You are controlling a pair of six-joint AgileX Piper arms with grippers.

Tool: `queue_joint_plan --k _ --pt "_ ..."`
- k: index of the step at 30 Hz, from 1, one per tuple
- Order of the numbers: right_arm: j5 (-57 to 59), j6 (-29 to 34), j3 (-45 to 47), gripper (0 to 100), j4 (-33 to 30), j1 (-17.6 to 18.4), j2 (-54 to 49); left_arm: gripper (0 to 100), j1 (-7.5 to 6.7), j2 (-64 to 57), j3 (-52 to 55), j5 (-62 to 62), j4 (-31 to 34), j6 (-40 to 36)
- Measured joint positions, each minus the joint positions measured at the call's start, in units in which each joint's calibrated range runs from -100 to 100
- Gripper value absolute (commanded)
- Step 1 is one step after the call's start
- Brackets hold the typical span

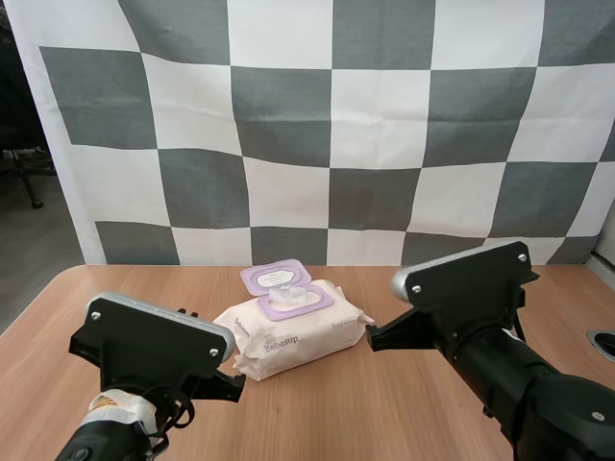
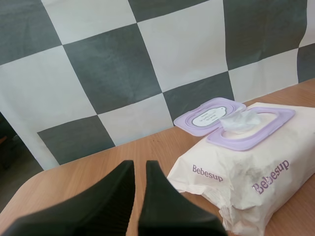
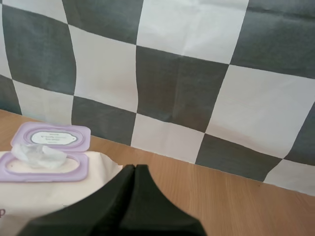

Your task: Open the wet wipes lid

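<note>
The white Bebesup wet wipes pack (image 1: 288,336) lies mid-table. Its purple lid (image 1: 275,277) is flipped back toward the backdrop, and a wipe (image 1: 286,298) pokes out of the opening. My left gripper (image 2: 139,164) hangs low over the table, short of the pack (image 2: 236,172) and to one side of it. Its fingers are together with only a thin slit between the tips, and they hold nothing. The open lid (image 2: 209,117) stands at a slant behind the purple frame. My right gripper (image 3: 135,168) is one dark wedge, shut on nothing, beside the pack (image 3: 44,196) and its open lid (image 3: 51,136).
The wooden table (image 1: 384,403) has bare room in front of the pack and on both sides. A round dark fitting (image 1: 603,344) sits at the table's right edge. Both arms' wrist housings rise near the front, left and right of the pack.
</note>
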Motion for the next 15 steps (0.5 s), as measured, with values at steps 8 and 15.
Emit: queue_joint_plan --k 8,15 --pt "-11.8 0.0 2.5 0 -15.6 0.1 -0.3 16 0.0 0.0 0.0 6.8 -1.6 -6.0" --pt "-23.0 3.8 4.0 0 -26.4 0.1 -8.2 16 0.34 0.0 0.0 5.2 -0.9 -14.4"
